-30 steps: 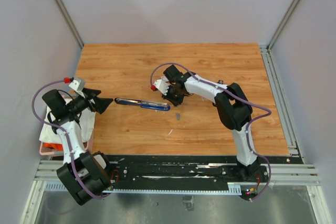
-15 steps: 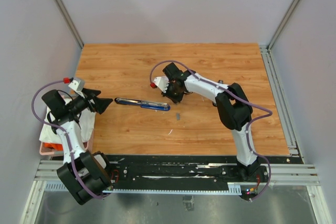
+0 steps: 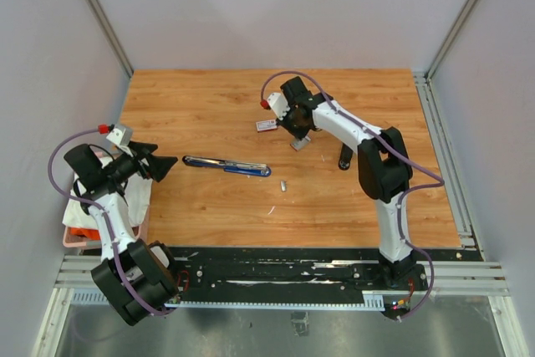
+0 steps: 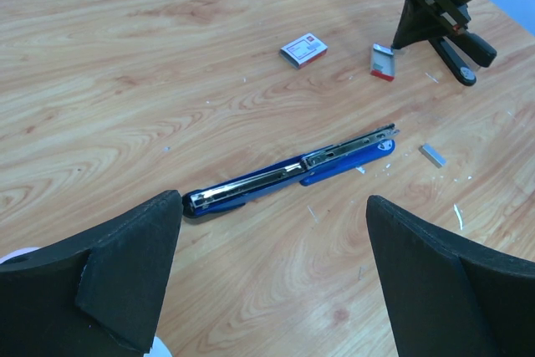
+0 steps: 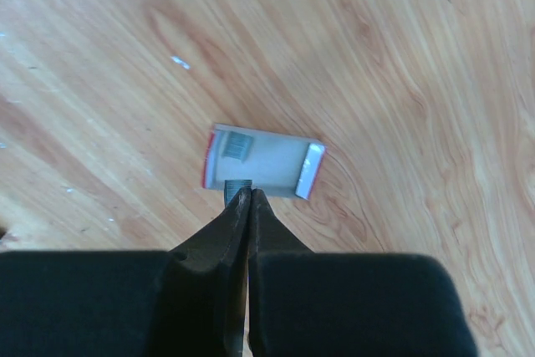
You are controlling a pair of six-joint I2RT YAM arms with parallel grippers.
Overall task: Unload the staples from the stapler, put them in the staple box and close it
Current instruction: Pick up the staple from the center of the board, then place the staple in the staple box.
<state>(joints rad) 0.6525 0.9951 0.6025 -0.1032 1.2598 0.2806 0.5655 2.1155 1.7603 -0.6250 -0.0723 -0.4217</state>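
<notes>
My right hand (image 5: 248, 194) is pinched shut on a short bar of staples (image 5: 239, 183) above an open tray (image 5: 276, 160), while my left hand (image 4: 273, 211) gapes wide near the stapler (image 4: 288, 175) on the worktop (image 4: 125, 81).

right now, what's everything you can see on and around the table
stapler: 1, blue and silver, opened flat, left of centre
staples: 3 bars, silvery-grey; one in the right pincer tips, one in the tray, one loose right of the stapler
tray: 1, white with red ends, under the right pincer
box: 1, red and white, left of the tray
black object: 1, right of the tray; cannot tell what
basket: 1, pink, left edge, holding white cloth
table: 1, wood
left pincer: 1, black, open, facing the stapler
right pincer: 1, black, shut on staples
</notes>
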